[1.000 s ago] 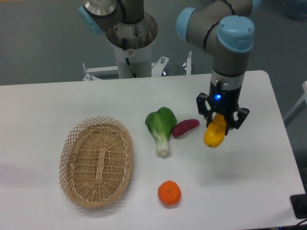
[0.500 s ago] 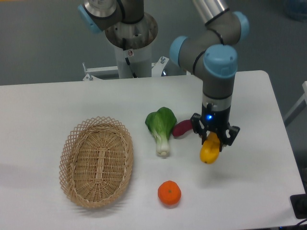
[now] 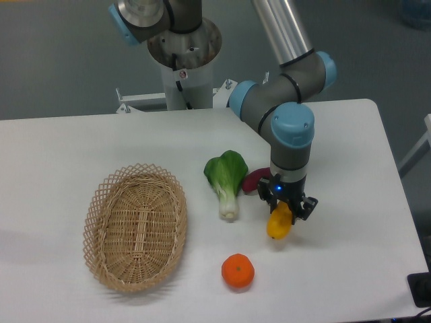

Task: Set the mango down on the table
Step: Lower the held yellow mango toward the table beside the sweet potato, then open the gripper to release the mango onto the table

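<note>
The yellow mango (image 3: 278,225) hangs point-down in my gripper (image 3: 285,209), whose black fingers are shut on its upper end. Its lower tip is at or just above the white table (image 3: 350,256); I cannot tell whether it touches. This spot lies right of the green vegetable and above-right of the orange.
A purple-red sweet potato (image 3: 254,180) lies just behind the gripper, partly hidden by it. A green leafy vegetable (image 3: 226,177) is to the left, a round orange (image 3: 238,270) near the front, and an oval wicker basket (image 3: 136,226) at the left.
The arm has carried the mango down and to the left, from above the right part of the table to low over the spot beside the sweet potato.
</note>
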Controlling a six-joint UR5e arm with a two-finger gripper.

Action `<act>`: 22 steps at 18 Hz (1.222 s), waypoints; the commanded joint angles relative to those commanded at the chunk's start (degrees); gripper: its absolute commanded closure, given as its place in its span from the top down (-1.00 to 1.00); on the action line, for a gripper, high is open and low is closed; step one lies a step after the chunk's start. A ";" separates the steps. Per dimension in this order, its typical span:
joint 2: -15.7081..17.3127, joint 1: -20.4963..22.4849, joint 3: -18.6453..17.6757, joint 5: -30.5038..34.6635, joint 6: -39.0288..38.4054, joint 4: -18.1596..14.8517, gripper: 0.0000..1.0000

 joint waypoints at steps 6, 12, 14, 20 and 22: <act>0.00 0.00 0.61 0.00 0.00 0.00 0.40; 0.97 0.09 2.37 -0.35 -0.70 -0.09 1.00; 1.67 0.18 3.95 -0.53 -0.79 -0.26 1.00; 2.99 0.17 10.71 -0.61 -3.43 -4.29 1.00; 3.69 0.53 13.78 -1.05 -2.73 -9.64 1.00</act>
